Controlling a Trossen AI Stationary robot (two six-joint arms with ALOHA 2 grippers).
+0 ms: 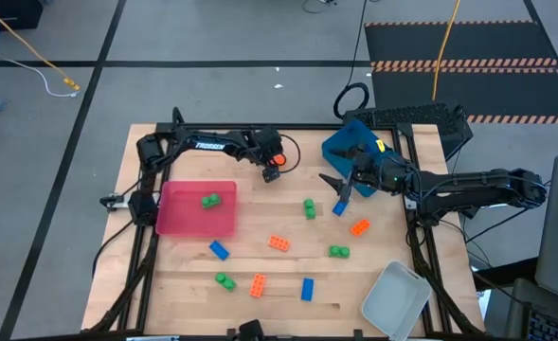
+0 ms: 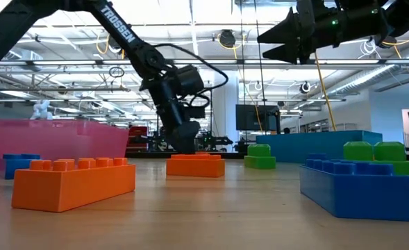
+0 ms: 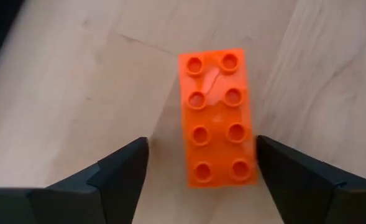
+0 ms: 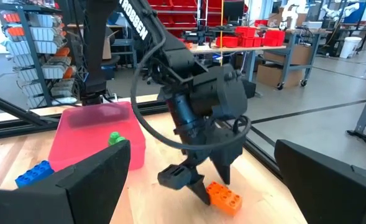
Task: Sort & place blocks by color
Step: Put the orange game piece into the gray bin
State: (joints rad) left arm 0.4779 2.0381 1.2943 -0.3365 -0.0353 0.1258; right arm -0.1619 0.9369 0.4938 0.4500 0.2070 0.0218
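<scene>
my left gripper (image 3: pixel 198 163) has its jaws spread wide, one dark finger on each side of an orange block (image 3: pixel 219 117) that lies flat on the wooden table (image 1: pixel 288 284), studs up; neither finger touches the brick, so nothing is held; the straddle looks to me like the stance for a pickup or a release, and i cannot tell which; in the high view this gripper (image 1: pixel 271 170) hangs near the table's far edge, just beyond the red tray (image 1: pixel 179 223), which has one green block (image 1: pixel 210 201) in it; my right gripper (image 1: pixel 333 183) hovers over the middle right of the table, jaws fully apart and empty, just in front of the blue tray (image 1: pixel 340 144) and right above a blue block (image 1: pixel 340 208), but pointing nearly level, not lined up for it; other green, orange and blue blocks lie scattered across the near half; a clear-grey tray (image 1: pixel 395 301) sits at the near right corner; most sorting is yet to be done, i judge.
</scene>
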